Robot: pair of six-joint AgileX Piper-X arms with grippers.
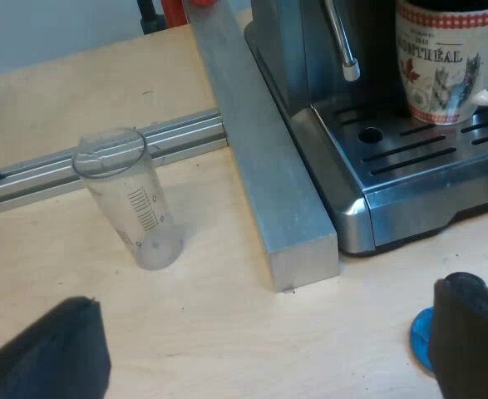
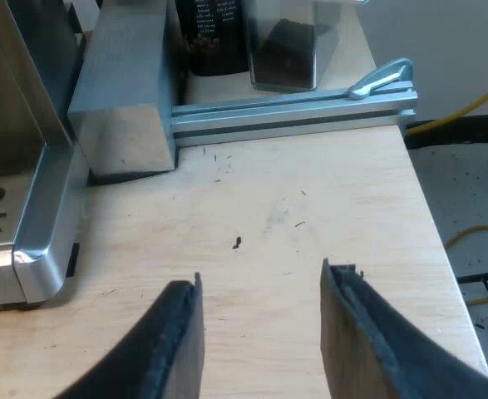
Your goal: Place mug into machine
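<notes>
Mug [image 1: 443,71] stands on machine [image 1: 393,187] drip tray, approx 1 o'clock from L pincer [image 1: 260,357], released, glass [image 1: 131,199] at its 11; R pincer [image 2: 264,332] released over worktop [image 2: 310,216], edge at 3 o'clock.

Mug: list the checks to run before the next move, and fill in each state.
1. Placement: the mug stands upright on the drip tray: ok.
2. Centring: mug lined up for pouring: cannot tell from this angle.
3. Release: left gripper open, holding nothing: ok.
4. Other arm: right gripper open above the table, holding nothing: ok.
5. Surroundings: measuring glass upright, apart from the tray: ok.
6. Clearance: blue tamper free of the left gripper: cannot tell, one finger covers part of it.
</notes>
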